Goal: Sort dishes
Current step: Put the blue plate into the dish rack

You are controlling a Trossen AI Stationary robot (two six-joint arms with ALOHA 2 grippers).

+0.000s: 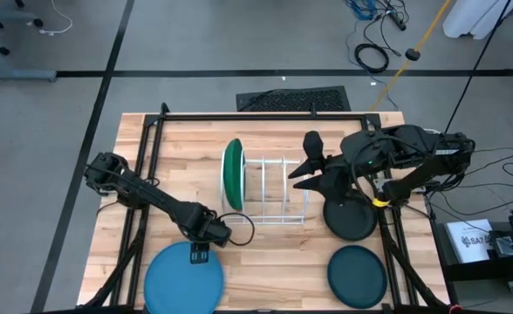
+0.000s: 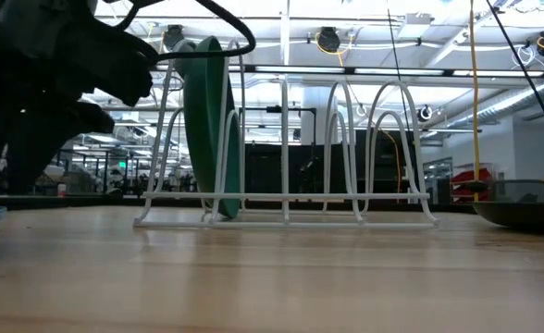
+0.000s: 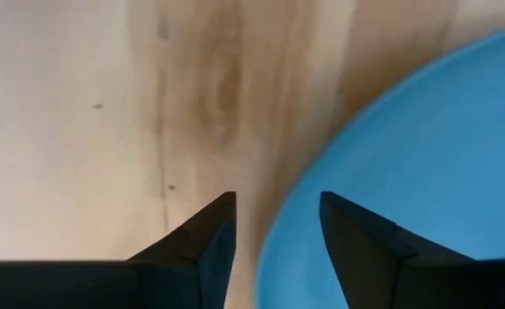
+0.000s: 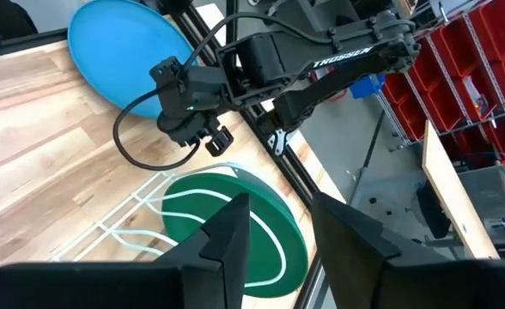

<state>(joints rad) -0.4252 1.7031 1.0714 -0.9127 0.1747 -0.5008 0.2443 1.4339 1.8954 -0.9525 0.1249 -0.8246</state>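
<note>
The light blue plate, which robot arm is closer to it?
Left. The left end effector is open right over the rim of the light blue plate. The right end effector is far off, open, up by the white rack.

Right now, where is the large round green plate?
In the high view, the large round green plate stands on edge in the leftmost slot of the white wire rack, mid-table, behind the large light blue plate.

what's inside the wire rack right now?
One dish: the green plate stands on edge in the end slot of the white wire rack, on the left arm's side. The other slots show only bare wire in the low view. Nothing looks hidden behind the plate.
</note>
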